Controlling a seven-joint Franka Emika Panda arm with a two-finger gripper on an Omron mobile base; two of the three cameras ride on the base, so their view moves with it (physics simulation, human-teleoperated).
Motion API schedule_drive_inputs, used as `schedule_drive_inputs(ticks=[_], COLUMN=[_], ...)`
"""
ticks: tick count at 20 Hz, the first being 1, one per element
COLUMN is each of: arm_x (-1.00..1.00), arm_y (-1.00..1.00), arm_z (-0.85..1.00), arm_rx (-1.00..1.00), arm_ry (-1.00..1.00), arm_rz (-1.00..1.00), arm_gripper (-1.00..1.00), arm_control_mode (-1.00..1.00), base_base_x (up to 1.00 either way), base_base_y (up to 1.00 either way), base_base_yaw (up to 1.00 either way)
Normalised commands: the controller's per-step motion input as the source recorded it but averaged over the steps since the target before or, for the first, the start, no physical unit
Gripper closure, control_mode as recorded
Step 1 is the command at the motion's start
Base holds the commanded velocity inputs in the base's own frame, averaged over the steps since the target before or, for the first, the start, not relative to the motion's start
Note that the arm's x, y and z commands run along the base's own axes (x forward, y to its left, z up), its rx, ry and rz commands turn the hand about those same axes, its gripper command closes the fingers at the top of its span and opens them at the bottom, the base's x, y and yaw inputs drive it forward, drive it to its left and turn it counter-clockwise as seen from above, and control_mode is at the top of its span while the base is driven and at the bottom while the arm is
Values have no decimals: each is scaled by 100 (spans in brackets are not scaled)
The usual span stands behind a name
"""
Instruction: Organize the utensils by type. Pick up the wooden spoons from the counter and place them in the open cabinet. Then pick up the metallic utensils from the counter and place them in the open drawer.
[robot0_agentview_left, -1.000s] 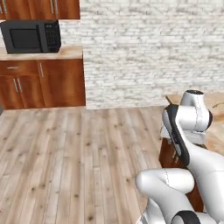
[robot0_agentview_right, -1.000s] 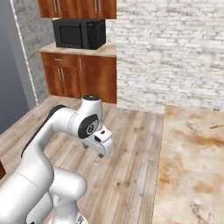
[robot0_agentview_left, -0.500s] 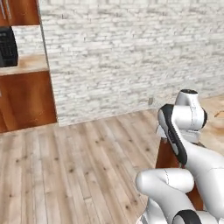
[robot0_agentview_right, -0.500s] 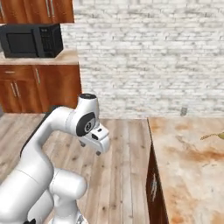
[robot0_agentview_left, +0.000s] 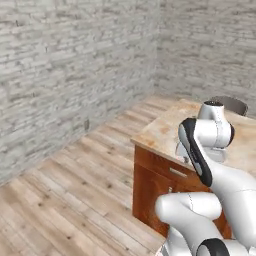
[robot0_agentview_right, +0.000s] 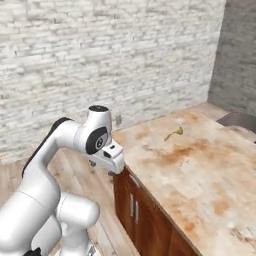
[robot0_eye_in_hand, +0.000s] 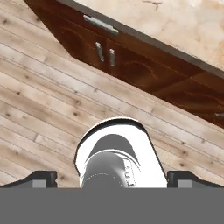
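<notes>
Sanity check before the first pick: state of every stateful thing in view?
gripper: open, empty, held beside the counter's end above the floor
cabinet doors: shut
drawer: shut
utensil: lying flat on the counter, untouched, type unclear

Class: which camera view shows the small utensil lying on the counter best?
The right base view: the utensil lies in plain sight on the bare counter. The hand view catches a faint trace of it at the top edge. The left base view gives counter surface.

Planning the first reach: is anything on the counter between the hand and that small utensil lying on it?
Nothing visible does. The open hand hangs off the near corner of the mottled tan counter, and the small yellowish utensil lies farther along, with bare countertop between.
</notes>
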Motion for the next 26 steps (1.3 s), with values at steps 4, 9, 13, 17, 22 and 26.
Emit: schedule_drive_inputs(ticks=[4, 9, 13, 17, 22, 26], arm_x=[0, 0, 0, 0, 0, 0], arm_y=[0, 0, 0, 0, 0, 0], arm_z=[0, 0, 0, 0, 0, 0], arm_rx=[0, 0, 0, 0, 0, 0], arm_ry=[0, 0, 0, 0, 0, 0], arm_rz=[0, 0, 0, 0, 0, 0], arm_gripper=[-100, -100, -100, -100, -100, -100], arm_control_mode=[100, 100, 100, 100, 100, 100], base_base_x=[60, 57, 49, 66, 77, 66], base_base_y=[42, 44, 13, 37, 25, 28], base_base_yaw=[-82, -74, -5, 0, -25, -34])
